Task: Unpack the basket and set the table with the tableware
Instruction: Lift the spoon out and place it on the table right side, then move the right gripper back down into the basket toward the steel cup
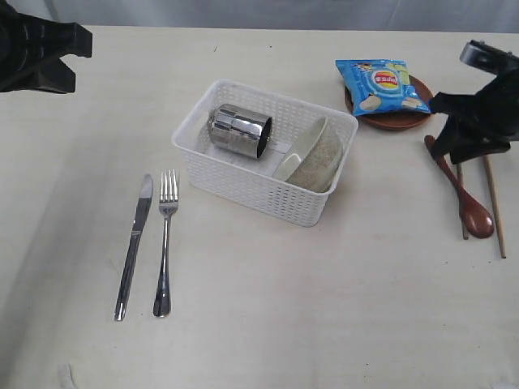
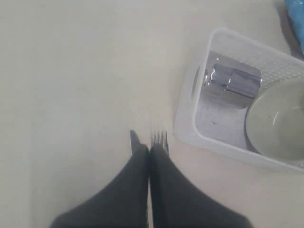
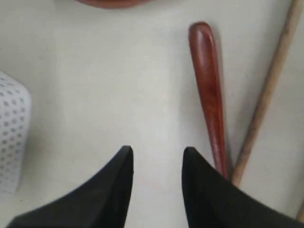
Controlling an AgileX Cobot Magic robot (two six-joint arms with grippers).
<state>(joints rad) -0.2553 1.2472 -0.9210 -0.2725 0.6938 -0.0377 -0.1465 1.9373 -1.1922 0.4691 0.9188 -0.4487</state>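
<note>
The white basket point(image 1: 243, 188) stands mid-table. Inside it a steel cup point(image 1: 240, 130) lies on its side next to an off-white bowl point(image 1: 315, 158) that leans on edge. A knife point(image 1: 134, 243) and fork point(image 1: 165, 235) lie side by side on the table point(image 1: 324, 308) left of the basket. My left gripper point(image 1: 49, 49) hangs shut and empty at the far left. In the left wrist view the left gripper point(image 2: 149, 148) sits above the knife tip point(image 2: 133, 140) and fork tines point(image 2: 160, 138). My right gripper point(image 3: 156, 152) is open over bare table beside the wooden spoon point(image 3: 209, 85) and a chopstick point(image 3: 266, 95).
A blue chip bag point(image 1: 383, 85) lies on the brown plate point(image 1: 401, 121) at the back right. The spoon point(image 1: 464, 198) and two chopsticks point(image 1: 495, 207) lie near the right edge, under the right arm point(image 1: 474, 121). The basket corner point(image 3: 12, 133) shows in the right wrist view.
</note>
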